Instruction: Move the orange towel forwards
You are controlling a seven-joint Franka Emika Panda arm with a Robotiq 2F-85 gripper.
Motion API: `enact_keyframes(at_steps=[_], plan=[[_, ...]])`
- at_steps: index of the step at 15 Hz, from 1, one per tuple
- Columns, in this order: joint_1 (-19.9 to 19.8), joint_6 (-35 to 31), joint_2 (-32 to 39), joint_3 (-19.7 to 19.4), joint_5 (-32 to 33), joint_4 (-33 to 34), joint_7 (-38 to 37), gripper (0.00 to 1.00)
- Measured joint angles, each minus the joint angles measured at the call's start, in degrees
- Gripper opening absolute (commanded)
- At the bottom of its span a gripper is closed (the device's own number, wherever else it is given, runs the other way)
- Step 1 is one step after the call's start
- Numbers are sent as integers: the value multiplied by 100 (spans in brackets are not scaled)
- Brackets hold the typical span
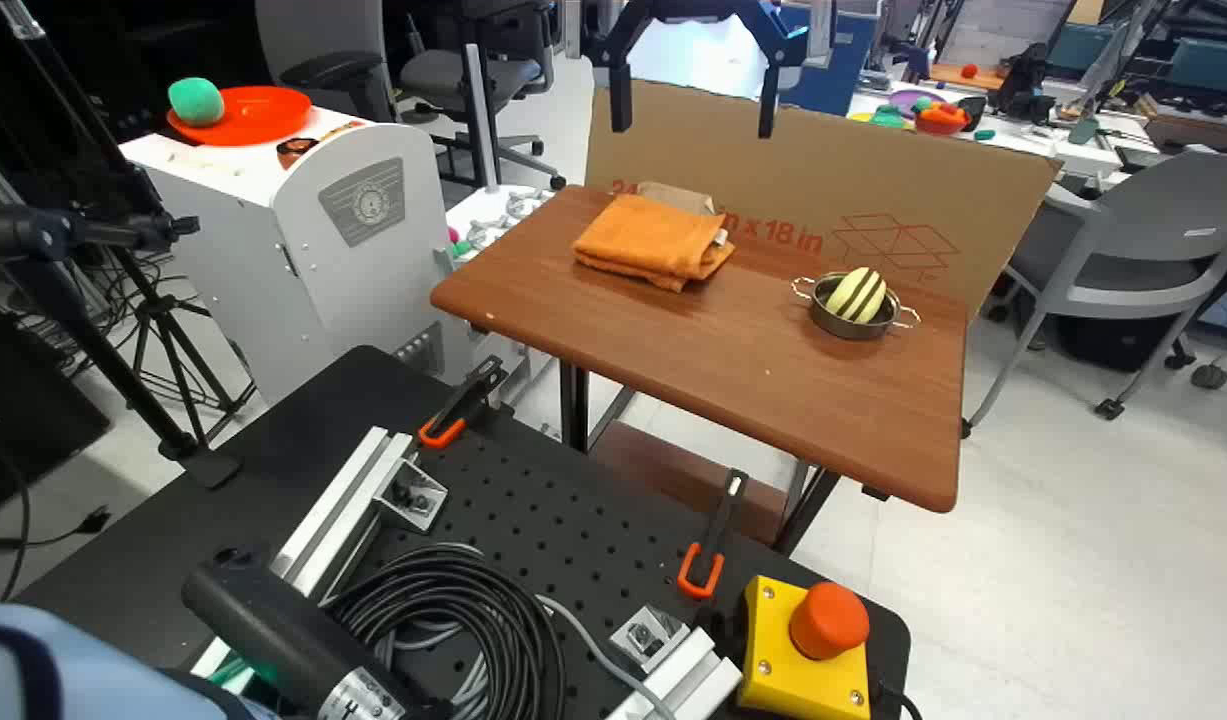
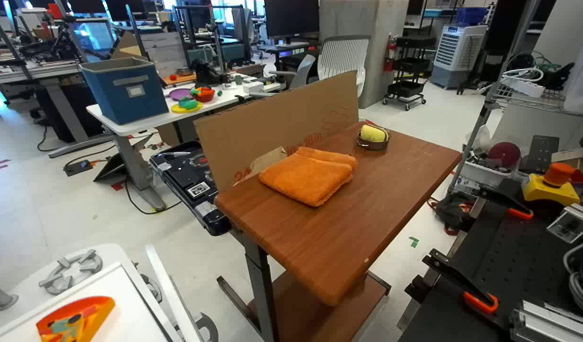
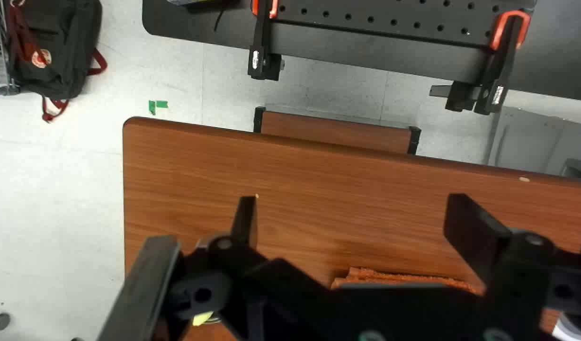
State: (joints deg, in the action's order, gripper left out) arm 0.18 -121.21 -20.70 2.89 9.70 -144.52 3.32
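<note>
The orange towel (image 1: 653, 238) lies folded, flat and thick, on the brown table, close to the upright cardboard. It also shows whole in an exterior view (image 2: 310, 175). In the wrist view only one edge of the orange towel (image 3: 401, 279) shows; the gripper body hides the rest. My gripper (image 1: 693, 115) is high above the table, fingers pointing down, wide apart and empty. In the wrist view the gripper's two fingers (image 3: 352, 206) are spread with bare table visible between them. The gripper is out of view in an exterior view. It touches nothing.
A small metal pot (image 1: 841, 325) holding the yellow-and-black striped object (image 1: 859, 293) stands beside the towel. A cardboard panel (image 1: 903, 190) stands along the table's far edge. The brown table (image 2: 367, 209) has a black perforated bench (image 2: 491, 247) in front, with clamps and a red-topped yellow button box (image 1: 803, 650).
</note>
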Motion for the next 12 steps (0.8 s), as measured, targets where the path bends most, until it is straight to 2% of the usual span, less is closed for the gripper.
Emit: enact_keyframes(at_steps=[8, 10, 12], plan=[[3, 18, 92, 0, -17, 13, -10, 100], [20, -35, 486, 0, -89, 140, -107, 100], [71, -363, 1133, 4, -188, 439, -188, 100]])
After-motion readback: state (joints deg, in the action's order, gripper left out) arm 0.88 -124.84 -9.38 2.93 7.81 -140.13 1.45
